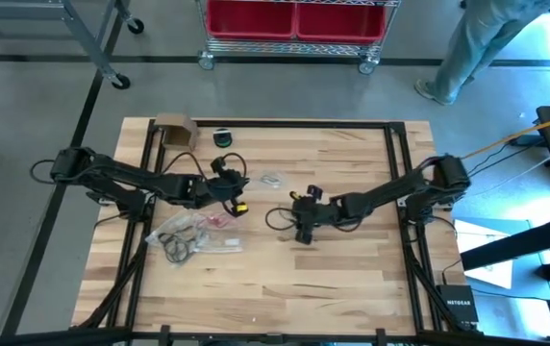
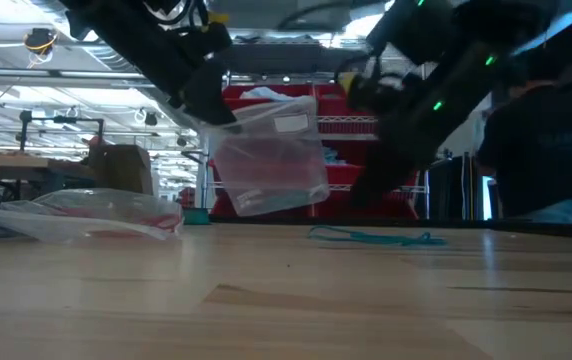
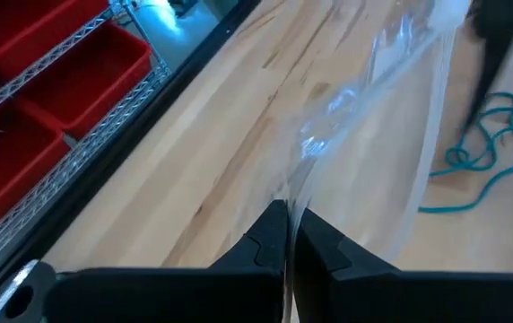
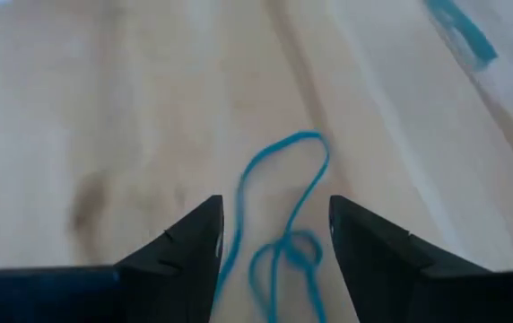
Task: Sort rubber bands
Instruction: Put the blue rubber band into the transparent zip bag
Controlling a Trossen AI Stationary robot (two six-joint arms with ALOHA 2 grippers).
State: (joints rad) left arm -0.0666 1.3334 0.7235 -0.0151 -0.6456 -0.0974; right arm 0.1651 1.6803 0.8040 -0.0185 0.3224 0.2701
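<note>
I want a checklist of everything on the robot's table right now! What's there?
Surface: wooden table, mostly bare.
Job's things: teal rubber bands lying on the wood; black rubber bands and red rubber bands in flat clear bags.
Clutter: cardboard box and small green-and-black object at the far edge.
Grippers: left gripper shut on a clear zip bag, lifted off the table; right gripper open over the teal bands.
Cables: black cables along both arms.
Surroundings: red bins on a wire cart; a person standing nearby.
</note>
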